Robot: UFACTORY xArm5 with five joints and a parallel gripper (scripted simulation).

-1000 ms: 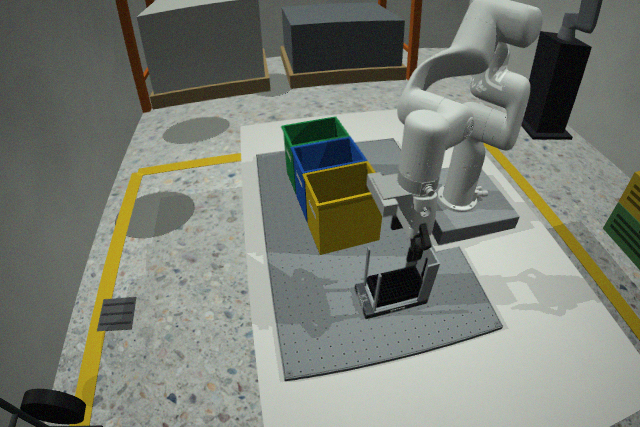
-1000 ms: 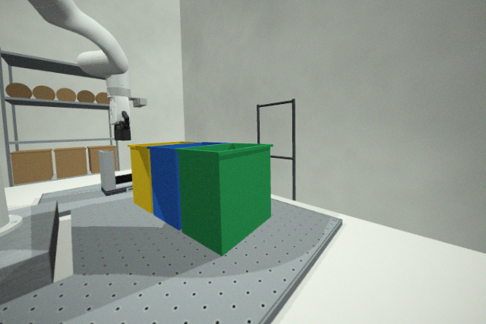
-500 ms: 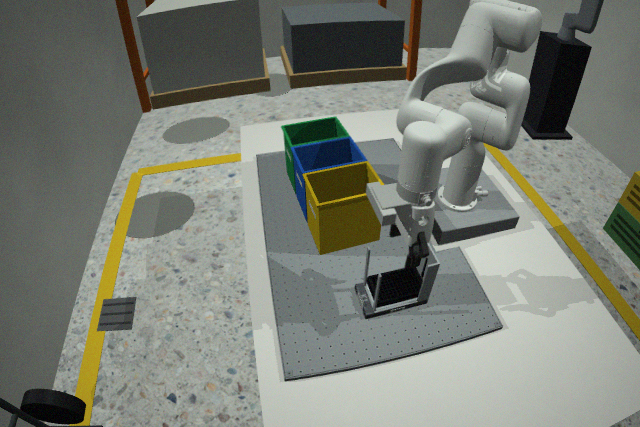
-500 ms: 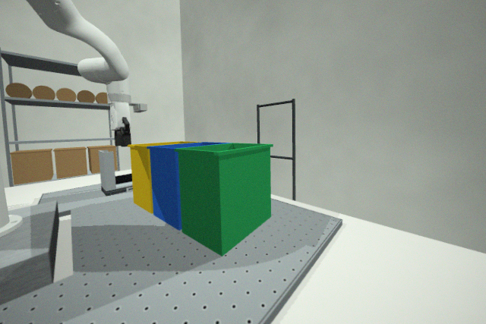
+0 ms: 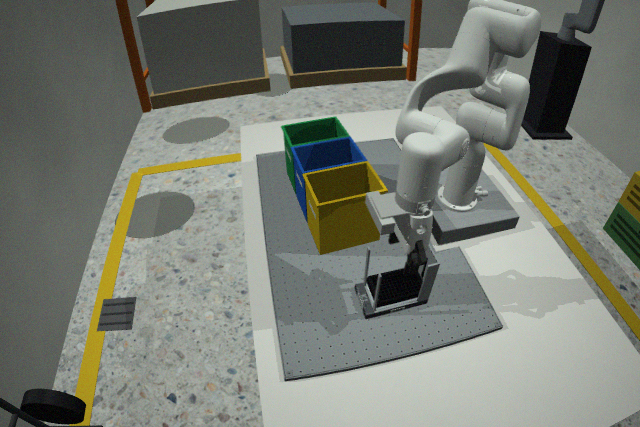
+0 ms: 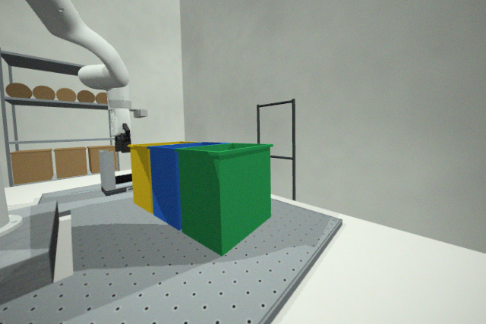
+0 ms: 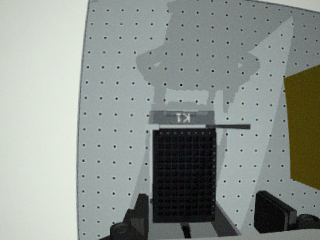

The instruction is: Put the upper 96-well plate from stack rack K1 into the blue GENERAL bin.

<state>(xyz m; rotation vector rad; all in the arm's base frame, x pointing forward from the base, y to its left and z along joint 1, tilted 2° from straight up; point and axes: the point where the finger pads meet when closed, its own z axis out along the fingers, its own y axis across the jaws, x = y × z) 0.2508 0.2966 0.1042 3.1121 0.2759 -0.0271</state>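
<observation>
3 open-topped bins stand upright in a touching row on the perforated grey board (image 5: 320,319): a green bin (image 5: 313,131) at the far end, the blue bin (image 5: 327,153) in the middle and a yellow bin (image 5: 341,205) nearest the rack. 1 white arm (image 5: 454,117) bends down over the stack rack K1 (image 5: 431,277), which sits at 5 o'clock from the yellow bin in the top view, apart from it. The gripper (image 7: 200,216) hangs directly above the rack with its fingers spread to full width, holding nothing. The upper 96-well plate (image 7: 184,174) lies in the rack, a black rectangle covered with a fine grid of wells; the wrist view shows it between the 2 fingers, below them, with the K1 label at 12 o'clock. The lower plate is hidden beneath it. The board rests on a white table (image 5: 516,375) over a speckled floor (image 5: 180,257) edged with yellow tape; 2 grey crates (image 5: 201,34) on pallets and orange uprights stand at 12 o'clock.
</observation>
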